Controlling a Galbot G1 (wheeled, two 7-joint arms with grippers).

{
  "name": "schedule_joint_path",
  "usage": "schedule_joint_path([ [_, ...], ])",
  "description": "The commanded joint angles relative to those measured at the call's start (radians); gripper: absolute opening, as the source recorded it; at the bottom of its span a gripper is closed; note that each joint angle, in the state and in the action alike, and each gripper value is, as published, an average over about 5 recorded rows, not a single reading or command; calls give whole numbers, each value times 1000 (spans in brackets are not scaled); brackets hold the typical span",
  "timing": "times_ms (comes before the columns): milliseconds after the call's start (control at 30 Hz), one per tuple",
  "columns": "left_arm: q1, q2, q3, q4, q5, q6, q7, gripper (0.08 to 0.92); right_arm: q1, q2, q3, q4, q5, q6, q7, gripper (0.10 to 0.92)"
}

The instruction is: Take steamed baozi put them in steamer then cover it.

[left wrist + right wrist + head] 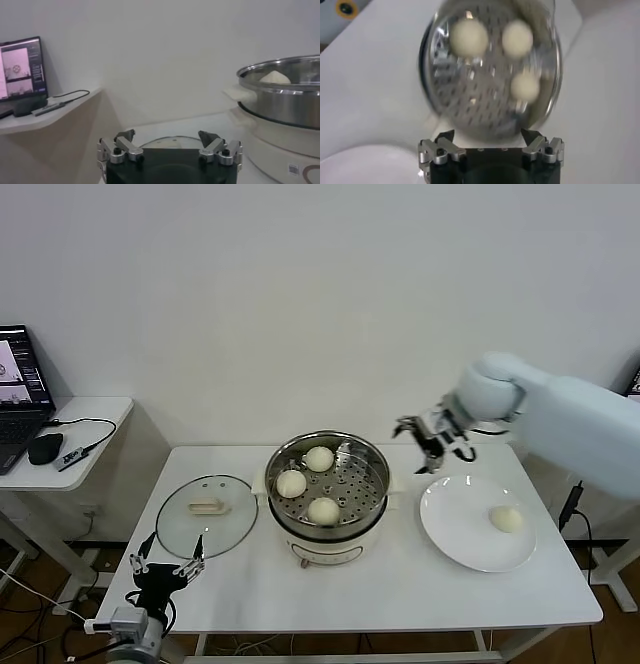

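The bench [400, 584] carries everything. The steamer [327, 529] stands at its middle with three baozi [323, 510] on the tray. To its right a plate [450, 534] holds the fourth baozi [506, 519], so one is left to move. The cover [206, 514] lies flat left of the steamer, not yet placed. The right end effector [432, 446] hangs above the gap between steamer and plate, jaws wide, empty. The left end effector [165, 567] waits at the bench's near left edge, also wide.

We were in a lab-like room; bare white wall [300, 304]; a laptop [20, 394] and cables [85, 439] sat on a side surface [100, 409].
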Motion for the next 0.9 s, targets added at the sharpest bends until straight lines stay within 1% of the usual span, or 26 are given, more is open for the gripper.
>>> schedule_joint_path([
  [33, -3, 15, 20, 5, 1, 1, 0, 823, -400, -254, 378, -69, -118, -43, -31, 823],
  [233, 6, 19, 17, 8, 0, 1, 0, 823, -695, -261, 657, -165, -241, 12, -39, 823],
  [367, 12, 17, 18, 12, 2, 0, 0, 823, -787, -221, 752, -271, -307, 71, -36, 823],
  [733, 29, 13, 4, 10, 5, -1, 1, 823, -765, -15, 805, -509, -385, 108, -19, 823],
  [900, 33, 14, -5, 13, 4, -1, 1, 823, -741, 63, 795, -567, -410, 105, -11, 823],
])
